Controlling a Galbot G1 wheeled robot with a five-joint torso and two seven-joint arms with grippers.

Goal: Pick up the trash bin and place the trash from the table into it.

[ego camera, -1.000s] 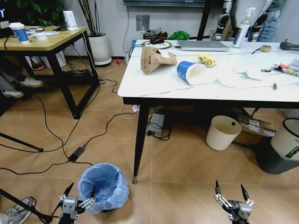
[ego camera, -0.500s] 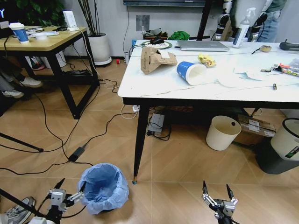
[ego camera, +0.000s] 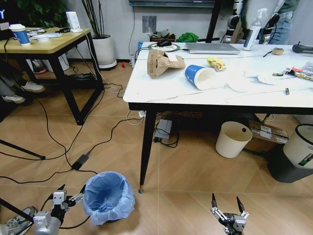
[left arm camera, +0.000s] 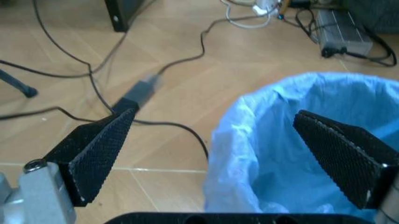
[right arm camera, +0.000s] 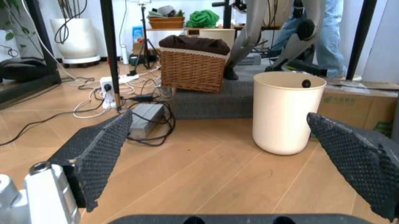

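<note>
Since a second ago your left hand [ego camera: 65, 196] has slid outward and lower, from overlapping the near rim of the trash bin [ego camera: 107, 196] to a spot just beside its left edge, while your right hand [ego camera: 226, 205] has dropped back toward the bottom of the head view; the bin and everything on the surface [ego camera: 161, 88] look unmoved. What the pickup turns on is this: the bin stands upright on the floor near the black leg at the surface's near-left corner, and its blue-lined rim lies to the right of the left hand and slightly ahead of it, so the left arm is clearly the nearer one, with the right hand well apart on open floor. In the left wrist view the left hand's [left arm camera: 231, 154] fingers are spread wide and hold nothing; one fingertip [left arm camera: 339, 154] hangs over the bag's puffed liner and the other sits outside over bare floor and a black cable [left arm camera: 181, 130], so the rim wall [left arm camera: 240, 135] lies between them, though you cannot tell whether either pad is touching the plastic. The right hand's [right arm camera: 231, 154] fingers are likewise spread and empty, facing a cream bucket [right arm camera: 287, 109] under the surface. The trash is up top, well away from both hands: the torn carton [ego camera: 164, 62], the blue paper cup [ego camera: 200, 76] on its side, the yellow wrapper [ego camera: 216, 62], and white tissues [ego camera: 244, 83] farther right.
</note>
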